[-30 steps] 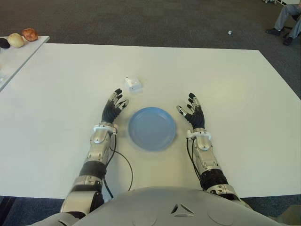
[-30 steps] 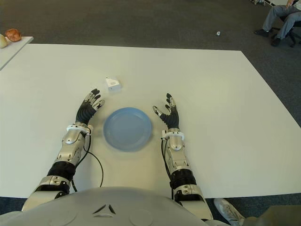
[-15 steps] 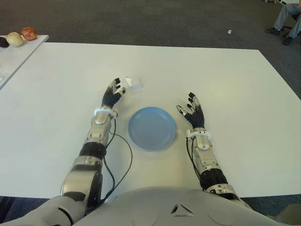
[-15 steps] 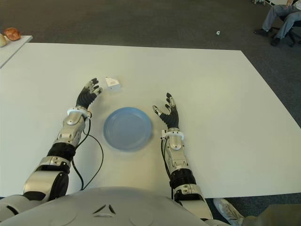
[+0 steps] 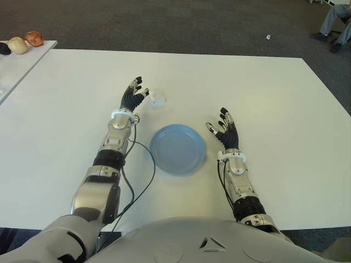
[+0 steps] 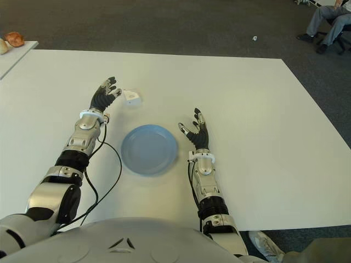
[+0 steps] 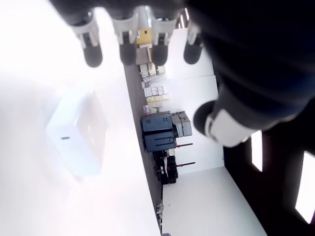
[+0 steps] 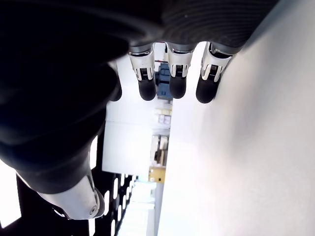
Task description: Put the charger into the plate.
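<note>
White charger [image 5: 157, 99] lies on the table [image 5: 263, 87] just beside the left robot hand [image 5: 132, 97] – at its three o'clock, ungrasped, fingers spread. Blue plate [image 5: 177, 149] sits at five o'clock; right robot hand [image 5: 224, 131] idles open beside it.

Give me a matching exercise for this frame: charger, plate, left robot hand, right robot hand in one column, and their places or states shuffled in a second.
Things:
1. charger
2. plate
3. left robot hand
4. right robot hand

Places or states:
A. blue, empty, between the two arms
B. open, reaching beside the charger
C. white, on the table beyond the plate
D. open, to the plate's right

Pairs: 1-C, 2-A, 3-B, 4-D
</note>
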Controlling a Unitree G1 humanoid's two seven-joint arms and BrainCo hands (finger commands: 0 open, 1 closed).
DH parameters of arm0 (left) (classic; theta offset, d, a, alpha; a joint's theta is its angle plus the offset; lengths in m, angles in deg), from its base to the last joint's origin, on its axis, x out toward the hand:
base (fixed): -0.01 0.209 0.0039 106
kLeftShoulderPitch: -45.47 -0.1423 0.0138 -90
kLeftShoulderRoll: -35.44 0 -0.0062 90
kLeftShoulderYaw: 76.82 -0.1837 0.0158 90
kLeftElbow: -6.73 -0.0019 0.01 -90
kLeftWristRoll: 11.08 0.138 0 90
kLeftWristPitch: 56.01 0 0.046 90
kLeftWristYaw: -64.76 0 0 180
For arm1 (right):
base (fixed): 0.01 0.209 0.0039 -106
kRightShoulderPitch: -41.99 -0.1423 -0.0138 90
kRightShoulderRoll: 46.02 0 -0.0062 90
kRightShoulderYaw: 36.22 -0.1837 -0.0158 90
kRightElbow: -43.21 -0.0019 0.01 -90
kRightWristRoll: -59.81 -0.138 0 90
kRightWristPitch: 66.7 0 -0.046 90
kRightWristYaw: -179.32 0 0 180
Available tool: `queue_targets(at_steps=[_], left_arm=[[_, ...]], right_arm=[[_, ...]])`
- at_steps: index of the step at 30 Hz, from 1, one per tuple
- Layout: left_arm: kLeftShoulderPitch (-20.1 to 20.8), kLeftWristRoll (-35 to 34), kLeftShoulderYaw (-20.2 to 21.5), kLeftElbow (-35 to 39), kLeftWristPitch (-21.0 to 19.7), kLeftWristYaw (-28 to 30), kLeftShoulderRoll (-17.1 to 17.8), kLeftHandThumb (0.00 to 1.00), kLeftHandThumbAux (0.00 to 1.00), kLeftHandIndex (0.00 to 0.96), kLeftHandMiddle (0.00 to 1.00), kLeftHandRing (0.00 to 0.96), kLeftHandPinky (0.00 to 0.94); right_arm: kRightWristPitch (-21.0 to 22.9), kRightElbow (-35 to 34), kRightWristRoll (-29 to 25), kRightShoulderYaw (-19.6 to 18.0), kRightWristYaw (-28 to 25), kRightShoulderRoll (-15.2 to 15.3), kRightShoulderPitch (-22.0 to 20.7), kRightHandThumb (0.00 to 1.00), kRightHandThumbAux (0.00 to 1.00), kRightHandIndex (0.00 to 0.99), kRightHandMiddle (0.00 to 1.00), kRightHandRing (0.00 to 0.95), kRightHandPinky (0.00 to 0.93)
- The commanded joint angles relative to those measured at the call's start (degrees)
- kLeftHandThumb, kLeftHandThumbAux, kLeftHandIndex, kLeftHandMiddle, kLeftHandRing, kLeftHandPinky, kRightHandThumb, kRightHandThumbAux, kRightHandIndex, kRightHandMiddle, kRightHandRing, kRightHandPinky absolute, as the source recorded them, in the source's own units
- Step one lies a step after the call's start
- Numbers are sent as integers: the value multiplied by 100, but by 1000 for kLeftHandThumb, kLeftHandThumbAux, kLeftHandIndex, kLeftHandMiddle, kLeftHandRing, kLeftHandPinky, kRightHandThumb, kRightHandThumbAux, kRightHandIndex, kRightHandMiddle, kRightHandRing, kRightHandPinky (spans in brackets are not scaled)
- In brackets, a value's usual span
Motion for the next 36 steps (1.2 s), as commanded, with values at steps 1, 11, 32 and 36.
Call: queue_targets(at_steps=[1, 11, 32, 36], left_arm=[[340, 221, -140, -416, 25, -143, 11, 32, 618, 0, 2, 0, 0], [1123, 1287, -949, -1717, 696, -405, 401, 44, 611, 0, 0, 0, 0], [2153, 4121, -3551, -3332, 1346, -2071, 1006, 51, 554, 0, 0, 0, 0], [2214, 4353, -3819, -3476, 1355, -2247, 999, 51, 555, 0, 0, 0, 0]], right_arm=[[289, 287, -55, -9, -76, -35, 325, 131, 797, 43, 54, 52, 86], [278, 190, -85, -27, -101, -60, 376, 136, 823, 46, 58, 59, 100], [250, -26, -76, -42, -153, -43, 586, 146, 832, 48, 63, 62, 97], [196, -57, -87, -42, -184, -26, 627, 151, 835, 48, 64, 63, 102]])
